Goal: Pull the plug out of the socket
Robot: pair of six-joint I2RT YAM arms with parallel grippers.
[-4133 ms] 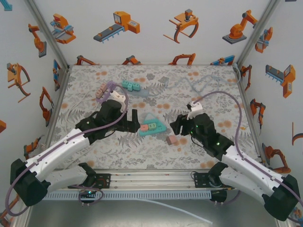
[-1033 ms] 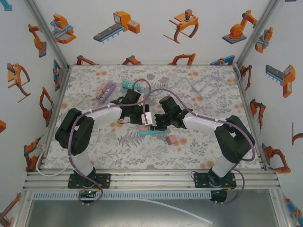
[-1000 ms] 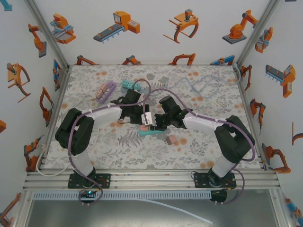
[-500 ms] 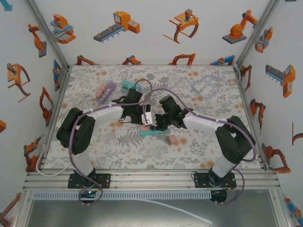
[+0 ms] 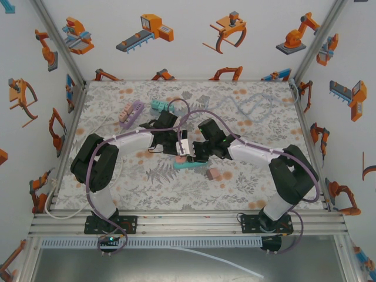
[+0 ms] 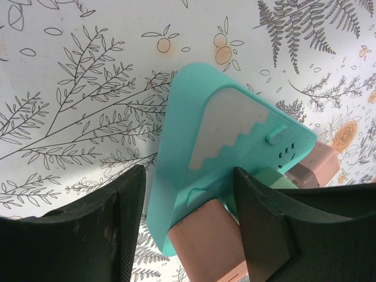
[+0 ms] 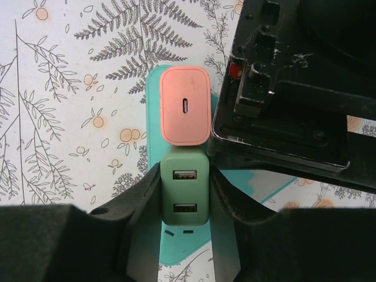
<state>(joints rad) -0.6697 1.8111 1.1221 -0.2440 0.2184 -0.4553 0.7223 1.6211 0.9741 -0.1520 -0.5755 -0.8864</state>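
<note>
clamping green plug (image 7: 184, 191) with right end effector (image 7: 184, 202), teal socket (image 6: 176, 147) beneath

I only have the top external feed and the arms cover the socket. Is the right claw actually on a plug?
Observer: Yes, the right wrist view shows the right claw shut on the green plug, the one with two USB ports.
Operator: Where's the pink one?
Observer: The pink plug sits directly next to it on the teal socket, outside that grip.
Operator: And the left claw?
Observer: The left claw straddles one end of the socket; whether it actually grips it, I can't tell.
</note>
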